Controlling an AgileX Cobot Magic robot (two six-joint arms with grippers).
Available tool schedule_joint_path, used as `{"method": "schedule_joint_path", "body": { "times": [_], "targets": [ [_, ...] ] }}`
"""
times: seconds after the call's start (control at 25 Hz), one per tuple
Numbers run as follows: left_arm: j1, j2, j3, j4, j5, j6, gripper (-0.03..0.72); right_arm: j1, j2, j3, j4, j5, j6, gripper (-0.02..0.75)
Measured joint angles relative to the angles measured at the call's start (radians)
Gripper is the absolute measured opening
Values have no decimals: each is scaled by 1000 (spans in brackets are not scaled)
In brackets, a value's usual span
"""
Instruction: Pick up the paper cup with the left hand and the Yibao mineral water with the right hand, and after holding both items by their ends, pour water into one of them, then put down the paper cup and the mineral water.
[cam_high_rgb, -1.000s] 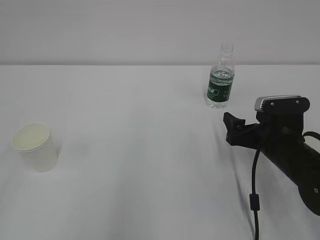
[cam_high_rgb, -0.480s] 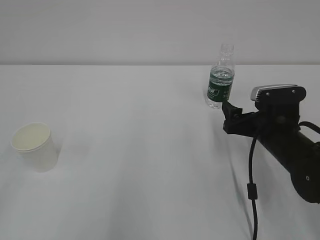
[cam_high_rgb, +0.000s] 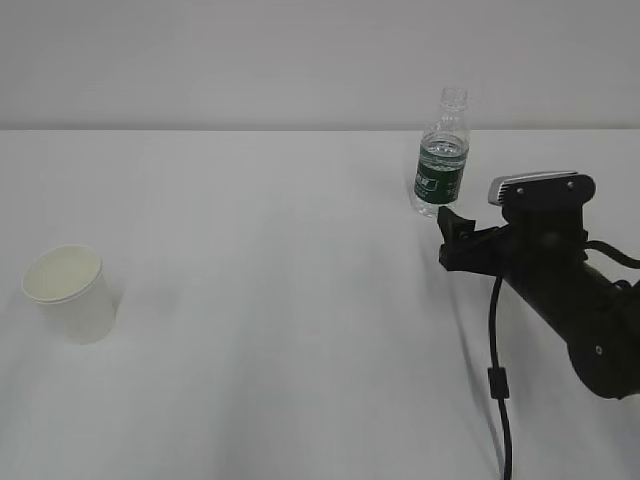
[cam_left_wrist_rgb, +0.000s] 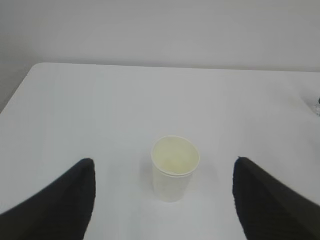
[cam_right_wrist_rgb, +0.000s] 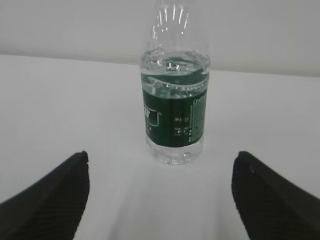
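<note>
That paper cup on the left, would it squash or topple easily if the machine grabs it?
The paper cup looks empty, its cream inside bare, so it is probably very light and could slide or tip from a small nudge. Its thin paper wall would likely dent under a firm squeeze; the rolled rim is probably stiffer. The narrower base suggests less steadiness than a straight cup.

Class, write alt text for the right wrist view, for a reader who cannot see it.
A small clear water bottle with a dark green label stands upright on a white table, centred ahead of the open right gripper. The two dark fingertips sit in the bottom corners, apart from the bottle. Water fills it to just above the label.
</note>
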Motion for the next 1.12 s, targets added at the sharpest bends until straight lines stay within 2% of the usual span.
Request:
{"method": "schedule_joint_path", "body": {
  "times": [1.12],
  "targets": [
    [0,2,0,0,21,0,591,0,187,-186,-8,-8,-21,672]
  ]
}}
